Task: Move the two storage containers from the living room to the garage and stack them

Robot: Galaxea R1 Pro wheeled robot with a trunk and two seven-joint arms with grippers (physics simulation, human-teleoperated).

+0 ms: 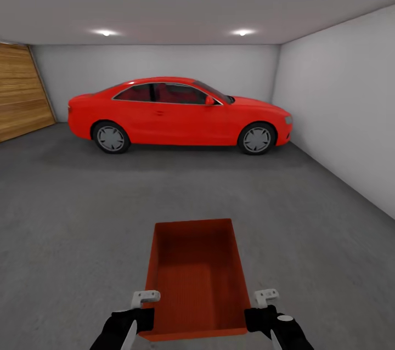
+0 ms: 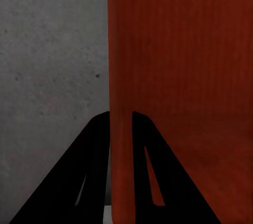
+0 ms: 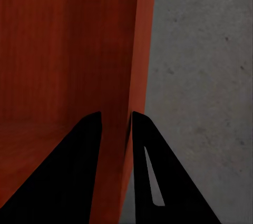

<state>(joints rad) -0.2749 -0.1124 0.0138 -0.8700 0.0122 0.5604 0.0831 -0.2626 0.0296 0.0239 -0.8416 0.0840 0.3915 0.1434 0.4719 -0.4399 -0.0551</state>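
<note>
head view: both pincers astride container [image 1: 195, 278]

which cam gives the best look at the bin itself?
Head view: the whole bin shows, open top, held over the garage floor between the left pincer and right pincer. Each wrist view gives just a close slice: one side wall clamped between the fingers, plus some inner surface.

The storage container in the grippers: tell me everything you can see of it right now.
The storage container is a red-orange rectangular bin, open-topped and empty, with thin straight walls and a finely ribbed bottom. It looks like plastic. It is held roughly level above the garage floor, long axis pointing ahead. The left gripper pinches its left wall and the right gripper its right wall.
</note>
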